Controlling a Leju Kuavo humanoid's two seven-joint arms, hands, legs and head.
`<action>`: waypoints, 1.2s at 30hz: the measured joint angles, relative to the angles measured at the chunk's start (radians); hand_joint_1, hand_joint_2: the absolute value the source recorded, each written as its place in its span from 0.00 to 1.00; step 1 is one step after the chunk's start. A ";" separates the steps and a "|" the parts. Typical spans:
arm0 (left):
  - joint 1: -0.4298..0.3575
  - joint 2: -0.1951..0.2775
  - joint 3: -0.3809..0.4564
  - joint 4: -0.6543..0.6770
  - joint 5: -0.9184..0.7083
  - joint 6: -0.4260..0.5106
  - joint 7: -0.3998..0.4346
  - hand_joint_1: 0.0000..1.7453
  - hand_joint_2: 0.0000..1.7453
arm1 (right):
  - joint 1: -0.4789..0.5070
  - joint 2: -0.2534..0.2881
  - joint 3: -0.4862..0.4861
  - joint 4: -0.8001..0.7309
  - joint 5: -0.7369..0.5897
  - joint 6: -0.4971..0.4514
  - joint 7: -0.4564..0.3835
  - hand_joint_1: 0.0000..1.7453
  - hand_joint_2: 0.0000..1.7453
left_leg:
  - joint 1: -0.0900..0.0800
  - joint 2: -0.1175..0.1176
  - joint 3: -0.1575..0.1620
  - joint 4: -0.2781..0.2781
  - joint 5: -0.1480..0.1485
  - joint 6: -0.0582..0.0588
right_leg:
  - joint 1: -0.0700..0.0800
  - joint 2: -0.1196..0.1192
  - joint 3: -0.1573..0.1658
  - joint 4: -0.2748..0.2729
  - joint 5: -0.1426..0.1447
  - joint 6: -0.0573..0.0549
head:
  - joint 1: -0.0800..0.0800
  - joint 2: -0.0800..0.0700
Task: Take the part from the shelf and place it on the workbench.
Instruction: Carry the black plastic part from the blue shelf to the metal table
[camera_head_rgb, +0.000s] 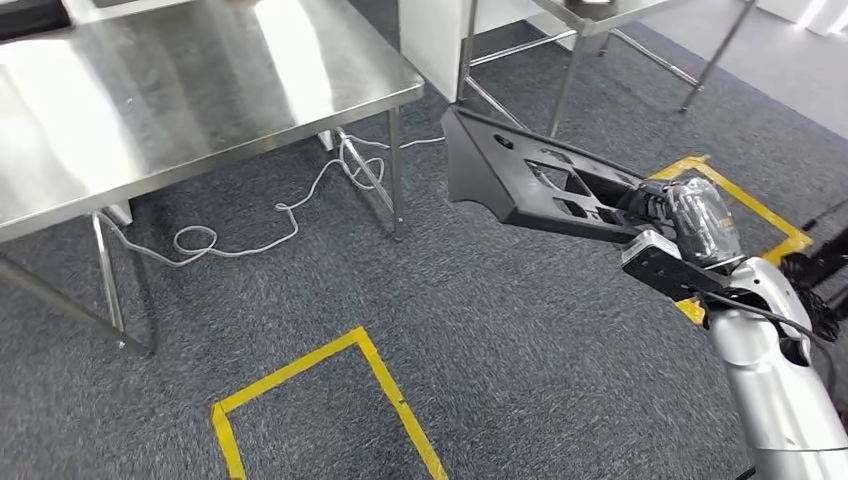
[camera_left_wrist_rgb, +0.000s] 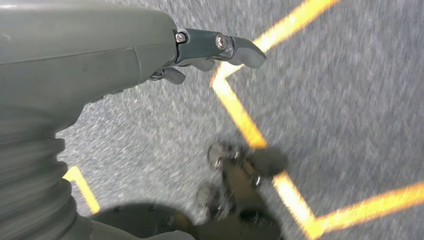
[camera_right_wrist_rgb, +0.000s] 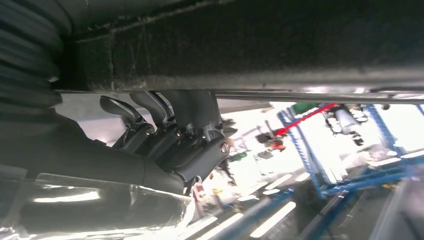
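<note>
worktop (camera_head_rgb: 180, 90): steel, upper left, w/ white cable (camera_head_rgb: 290, 205) on carpet beneath
left hand (camera_left_wrist_rgb: 220, 47): hangs over carpet, fingers apart, holds nothing
part (camera_head_rgb: 540, 180): black, in air right of worktop
right hand (camera_head_rgb: 660, 205): grips part's near end

floor: grey carpet (camera_head_rgb: 520, 330); yellow tape (camera_head_rgb: 390, 385) | steel table (camera_head_rgb: 200, 90); white cable (camera_head_rgb: 300, 205)
</note>
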 joint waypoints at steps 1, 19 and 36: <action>-0.002 0.000 0.000 0.000 0.000 -0.001 -0.001 0.00 1.00 | 0.002 -0.002 0.000 0.000 0.001 -0.002 0.000 1.00 1.00 | 0.001 -0.013 -0.001 0.000 0.000 0.001 | -0.004 0.014 -0.035 0.069 -0.025 0.000 | 0.001 0.000; 0.006 0.000 0.004 0.000 -0.002 -0.008 -0.021 0.00 1.00 | 0.044 -0.006 0.000 -0.003 0.002 -0.007 0.000 1.00 1.00 | 0.006 -0.003 -0.153 0.297 -0.116 -0.055 | -0.015 -0.032 0.062 -0.145 0.083 -0.007 | -0.013 0.000; -0.004 -0.001 0.004 0.000 -0.005 -0.013 -0.032 0.00 1.00 | 0.070 -0.009 -0.011 -0.016 0.003 -0.010 -0.004 1.00 1.00 | 0.002 -0.076 0.000 0.004 -0.002 -0.004 | -0.022 0.036 -0.027 0.031 0.018 0.046 | -0.007 0.000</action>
